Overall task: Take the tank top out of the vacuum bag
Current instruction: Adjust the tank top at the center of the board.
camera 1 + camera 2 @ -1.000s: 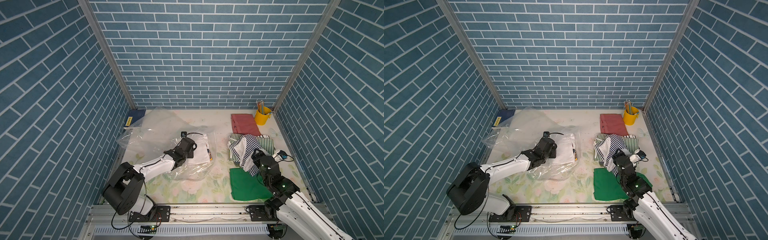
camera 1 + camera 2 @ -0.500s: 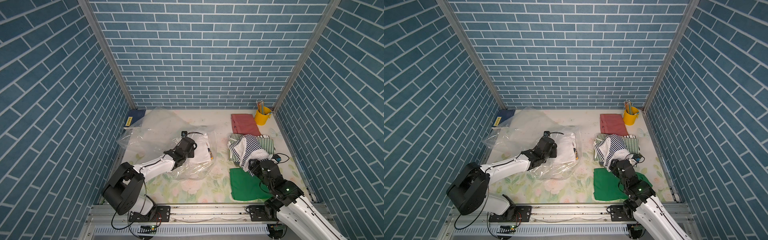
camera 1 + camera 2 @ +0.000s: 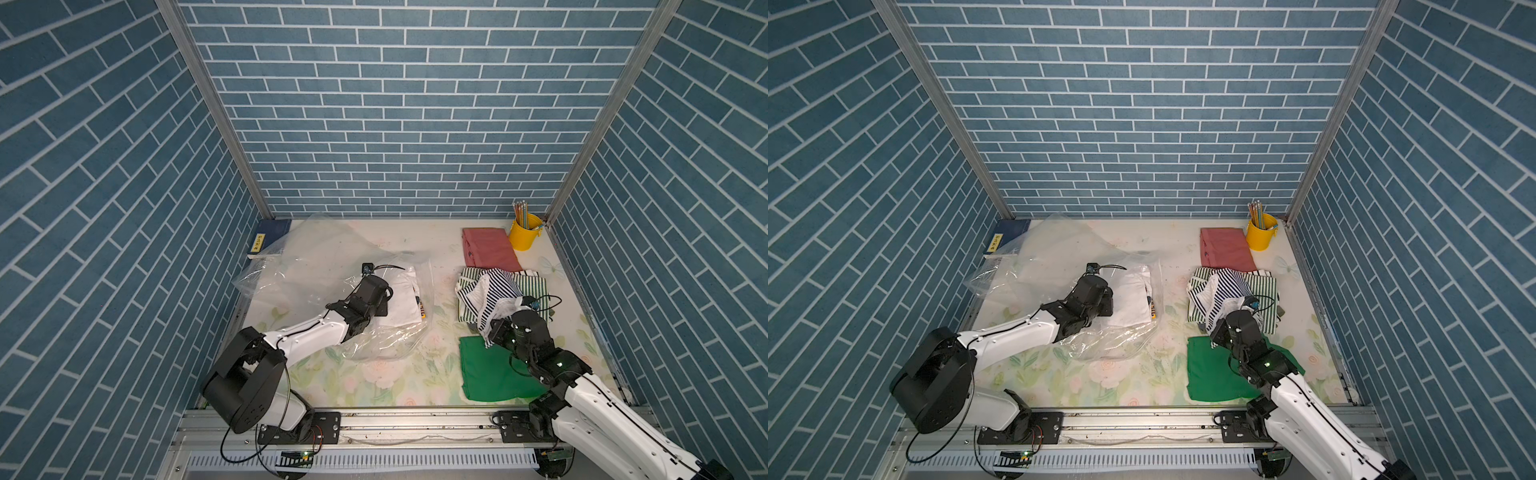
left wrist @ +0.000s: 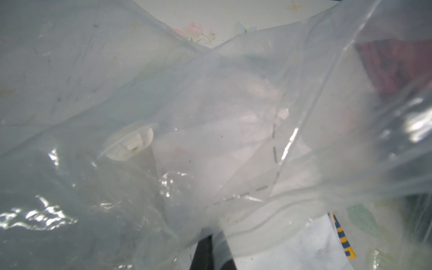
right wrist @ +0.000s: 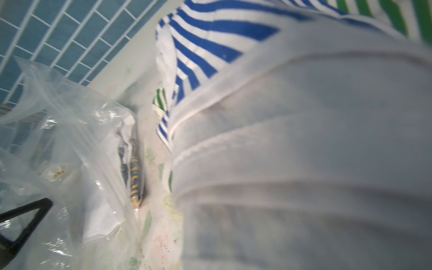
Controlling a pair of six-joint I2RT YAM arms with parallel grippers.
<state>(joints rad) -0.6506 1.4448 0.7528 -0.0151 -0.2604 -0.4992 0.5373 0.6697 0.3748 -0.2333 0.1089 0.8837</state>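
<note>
right wrist: right claw closed (grips tank top).

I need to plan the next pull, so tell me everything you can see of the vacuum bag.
The vacuum bag is clear, crinkled plastic lying slack on the floral table, its far end rising near the blue book. A round white valve sits in one wall. A folded white garment lies inside. The left arm reaches into it; its gripper is visible there.

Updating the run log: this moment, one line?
left gripper shut at vacuum bag | right gripper shut by tank top | tank top outside bag
</note>
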